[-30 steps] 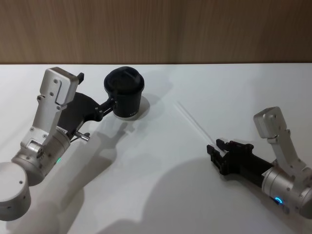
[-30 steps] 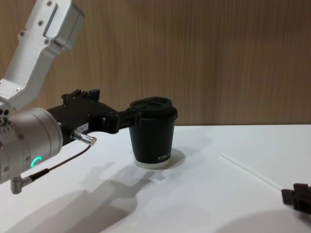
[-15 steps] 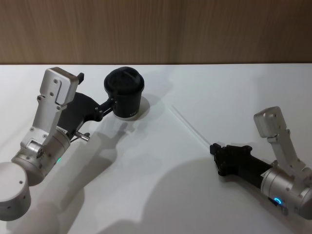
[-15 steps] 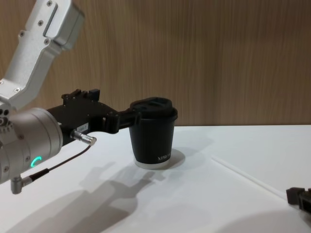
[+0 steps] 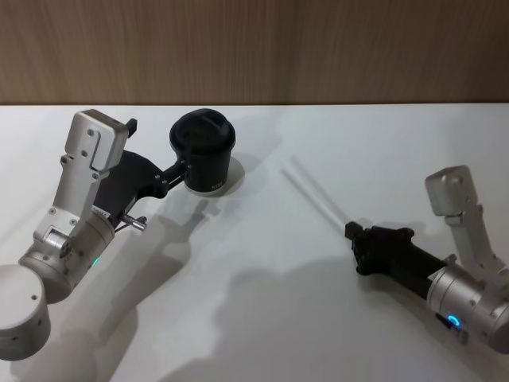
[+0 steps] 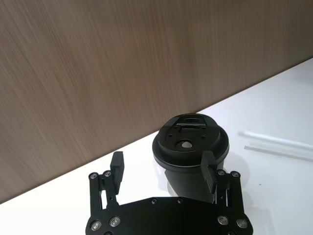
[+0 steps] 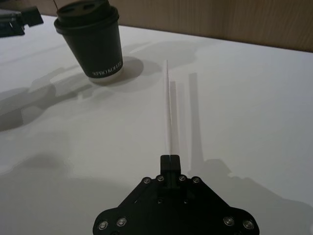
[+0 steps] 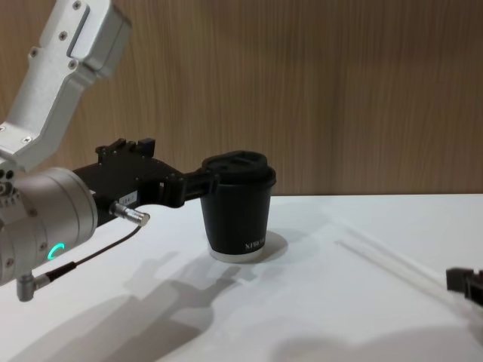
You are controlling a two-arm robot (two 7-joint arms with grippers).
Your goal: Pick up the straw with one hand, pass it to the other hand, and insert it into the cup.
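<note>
One straw (image 7: 169,107) has risen, pinched by right end effector (image 7: 169,157); left end effector (image 6: 163,167) wide beside one cup (image 5: 203,150).

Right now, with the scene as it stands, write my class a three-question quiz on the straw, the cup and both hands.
1. True or false: the right hand is shut on one end of the straw.
2. The cup is: A) lying on its side; B) standing upright; C) lifted by the right hand.
3. Fill in: the left hand, beside the cup, has its jaws ____.
Key: 1 true; 2 B; 3 open.
</note>
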